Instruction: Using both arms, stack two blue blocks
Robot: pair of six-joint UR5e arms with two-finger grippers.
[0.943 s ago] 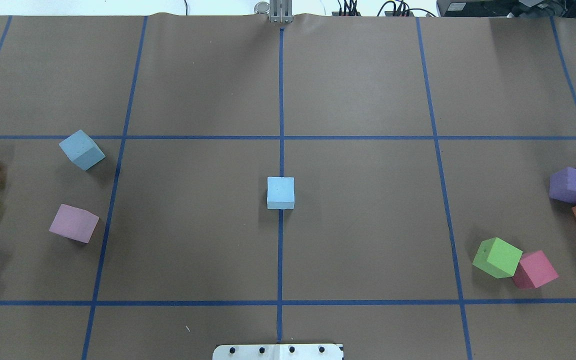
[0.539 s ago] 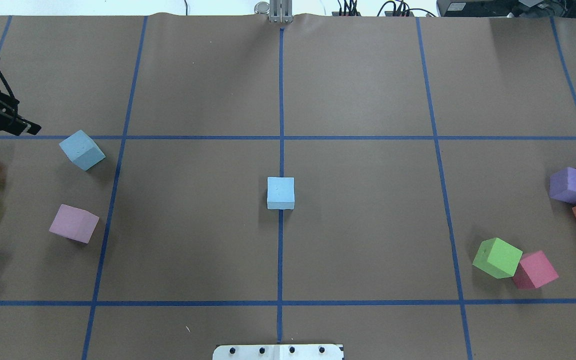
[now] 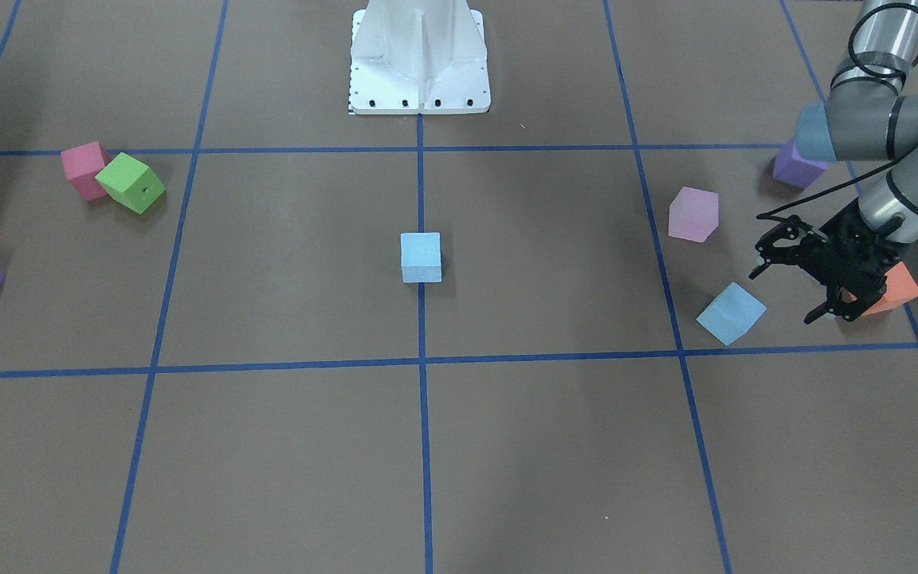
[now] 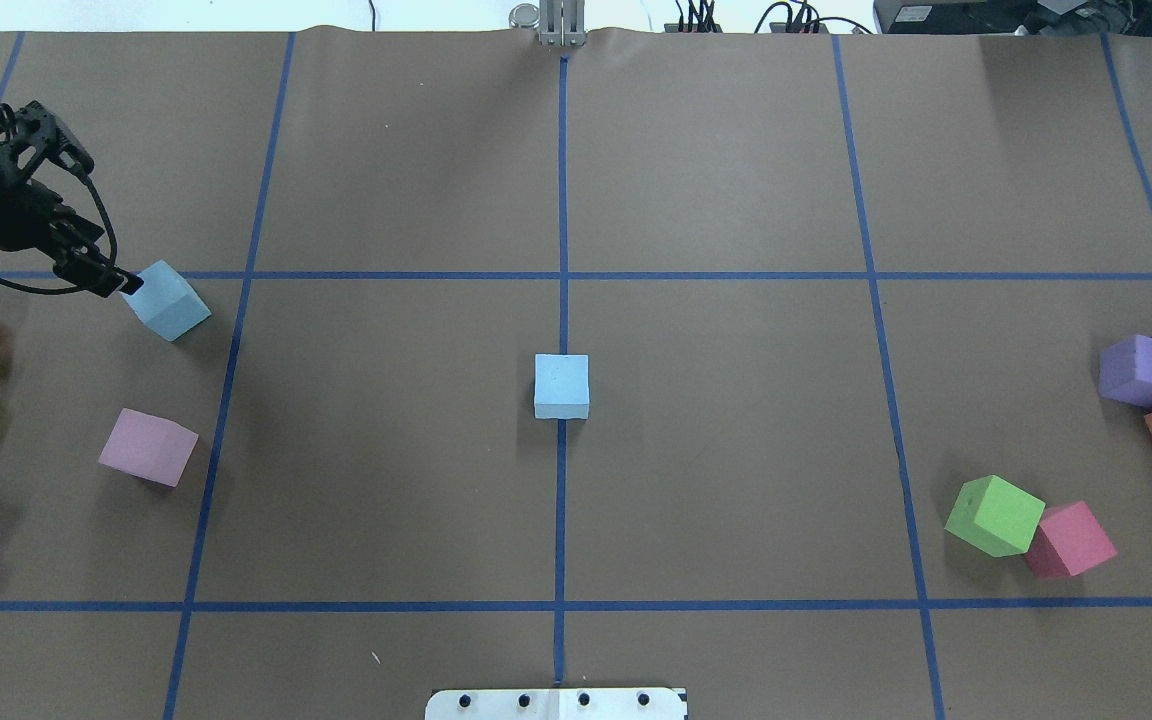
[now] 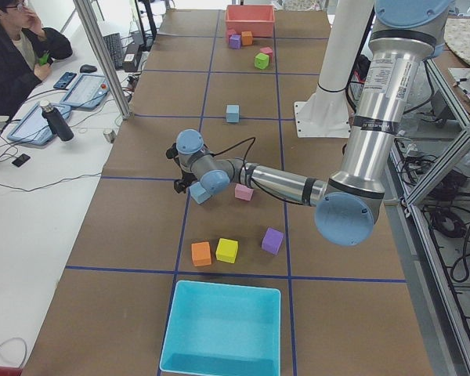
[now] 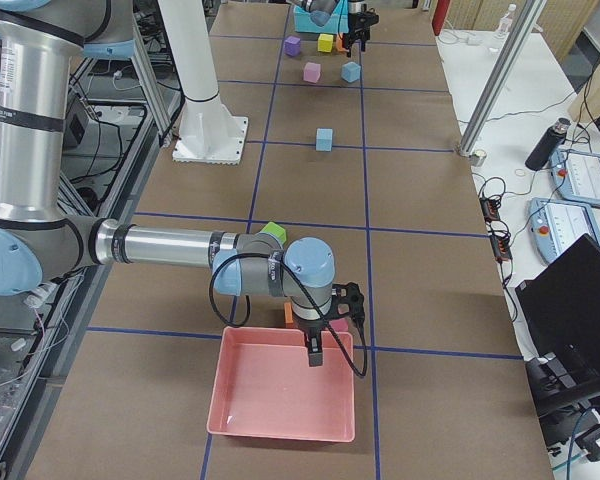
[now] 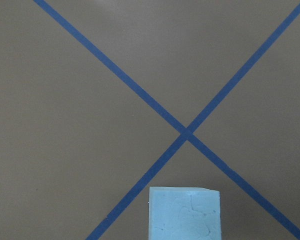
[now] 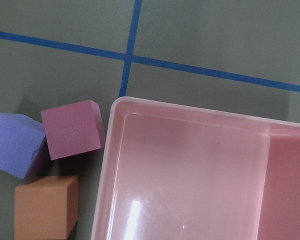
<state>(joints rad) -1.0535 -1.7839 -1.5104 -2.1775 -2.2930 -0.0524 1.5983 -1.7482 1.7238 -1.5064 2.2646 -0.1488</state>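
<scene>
Pale sky-blue foam cube no. 1 (image 4: 561, 385) sits alone at mid-surface, flat and square on the central blue tape line, with nothing on top. Pale sky-blue foam cube no. 2 (image 4: 166, 300) lies well apart from it on the robot's left side, just beside a tape crossing and turned at an angle to the grid. Both rest on the brown paper-covered surface (image 4: 386, 450). No stack exists.

Left claw (image 4: 104, 222): fingers spread wide, holding nothing. The front-facing view puts it just beside cube no. 2, on the side away from centre, with a gap between fingertips and foam. Overhead, one fingertip overlaps the cube's edge, so contact cannot be ruled out there. The left wrist view shows only the cube's top face at the bottom of frame. Judgement: approach for pickup, grasp not yet made.

Right claw (image 6: 313, 355): seen only in the right side view, hanging over the translucent pink plastic tray (image 6: 280, 432) at the robot's right end of the surface, far from both blue cubes. Open or closed: open.

Neighbour of cube no. 2: lilac-pink foam cube (image 4: 148, 447), near but apart.

Progress, judged: early. Cube no. 1 looks ready as the base. Remaining: close on cube no. 2, lift, carry to centre, set squarely on no. 1, release.
</scene>
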